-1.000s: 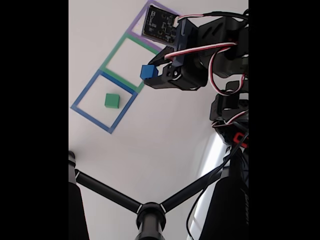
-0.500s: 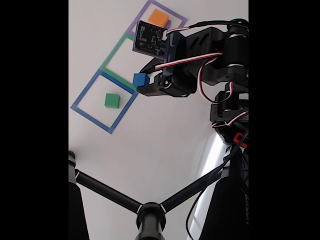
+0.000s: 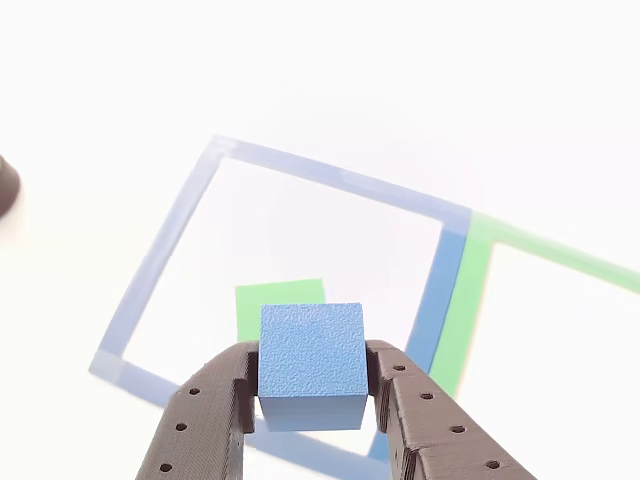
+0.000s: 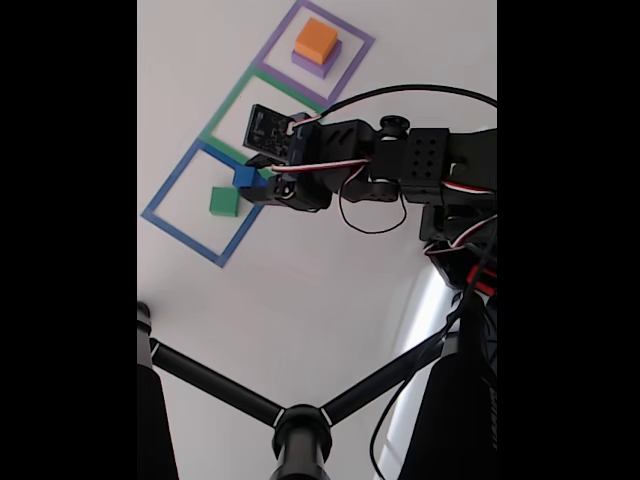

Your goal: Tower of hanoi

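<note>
White worktop [image 4: 300, 290] marked with flat square outlines: the arm's fingers [image 3: 312, 385] are clamped on the blue cube [image 3: 311, 362], carried above the blue outline [image 4: 170, 190]. In the fixed view the green block [image 4: 224, 202] sits inside that outline, just beside and below the cube; the other view shows it directly beyond the fingers. Orange block [image 4: 316, 40] rests on purple block [image 4: 312, 62] in the far outline, well apart
</note>
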`<state>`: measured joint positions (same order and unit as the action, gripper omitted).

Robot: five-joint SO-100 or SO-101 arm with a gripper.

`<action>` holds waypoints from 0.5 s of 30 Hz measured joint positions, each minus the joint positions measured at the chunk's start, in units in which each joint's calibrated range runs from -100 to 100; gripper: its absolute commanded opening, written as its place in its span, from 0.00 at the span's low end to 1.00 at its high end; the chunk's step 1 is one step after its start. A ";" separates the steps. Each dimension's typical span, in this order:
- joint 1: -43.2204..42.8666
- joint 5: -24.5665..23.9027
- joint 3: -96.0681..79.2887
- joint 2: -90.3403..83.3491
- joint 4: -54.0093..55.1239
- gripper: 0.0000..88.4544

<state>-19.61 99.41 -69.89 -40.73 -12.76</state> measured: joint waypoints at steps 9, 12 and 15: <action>0.16 0.00 -1.65 12.58 18.14 0.03; 0.16 0.00 -1.65 17.22 24.08 0.03; -0.25 0.00 -1.91 20.68 28.57 0.03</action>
<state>-19.85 99.41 -71.80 -20.05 15.81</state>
